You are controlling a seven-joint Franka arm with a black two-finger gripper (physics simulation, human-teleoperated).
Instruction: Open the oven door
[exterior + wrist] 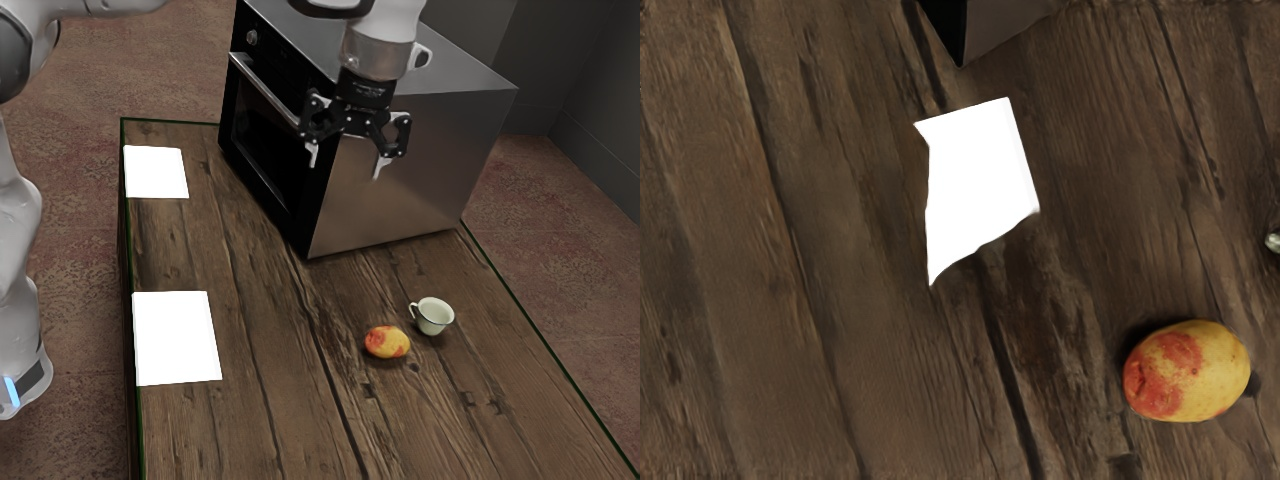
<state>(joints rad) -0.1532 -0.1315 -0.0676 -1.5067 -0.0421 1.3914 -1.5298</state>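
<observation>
Oven door [262, 140] looks shut, flush in the dark front of the oven [405, 175], which sits at the far end of the surface [250, 300]. Along the door's upper edge runs the handle [258, 83], a pale metal bar and the likeliest thing to pull. Near the front corner of the oven, apart from that bar, is the hand [346, 160], pointing down, its fingers spread with nothing between them. Reaching the bar comes first, I judge: swing round the corner with clearance, so that no knuckle scrapes the side wall, then turn the hand until one finger can slip behind the bar and the other stay in front. A grip near the bar's middle should pull more evenly than one at its end. If the door hinges at its foot, as the high bar suggests, the pull should begin gently outward and then curve down with the door, the wrist tilting along; a straight tug could slip off or drag the whole oven. Farther out, the mango [387, 342] and the cup [433, 316] lie well apart from the door's front, so neither should hinder its swing
</observation>
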